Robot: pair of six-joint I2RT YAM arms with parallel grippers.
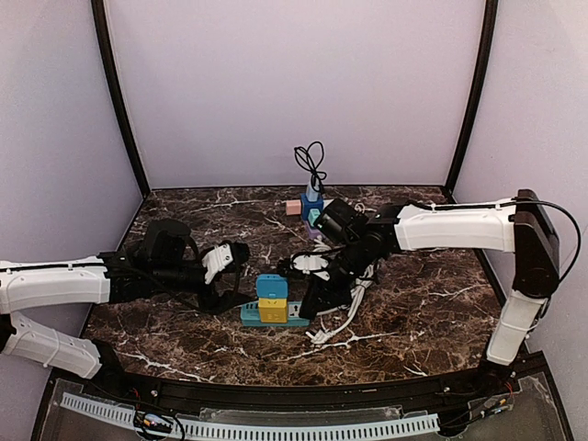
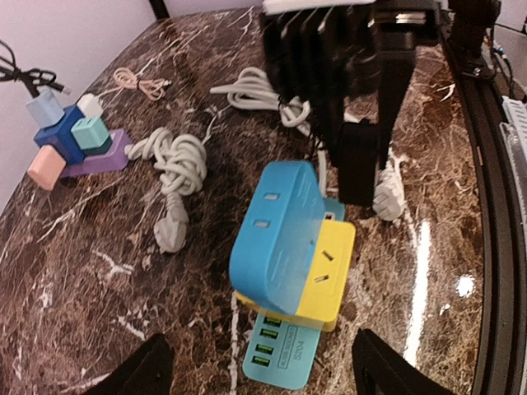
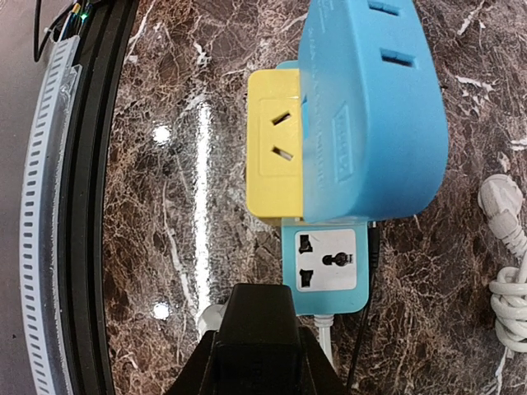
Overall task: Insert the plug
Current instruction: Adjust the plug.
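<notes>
The plug (image 3: pixel 262 325) is a black block held between my right gripper's (image 3: pixel 257 362) fingers, just short of the free white socket (image 3: pixel 329 260) at the end of the teal power strip (image 1: pixel 271 315). A yellow adapter (image 3: pixel 276 156) and a blue adapter (image 3: pixel 370 107) sit stacked on the strip's other sockets. From the left wrist, the plug (image 2: pixel 358 169) hangs over the strip's far end. My left gripper (image 2: pixel 259 383) stands open at the strip's USB end (image 2: pixel 284 350), fingers apart on either side and holding nothing. From above, the left gripper (image 1: pixel 234 274) is left of the strip and the right gripper (image 1: pixel 317 296) right of it.
A coiled white cable (image 2: pixel 177 160) with its white plug (image 2: pixel 171 234) lies behind the strip, and more white cable (image 1: pixel 335 326) lies to its right. A second cluster of coloured adapters (image 1: pixel 310 207) with a black cord (image 1: pixel 312 161) stands at the back wall. The table's front rail (image 3: pixel 70 206) runs close by.
</notes>
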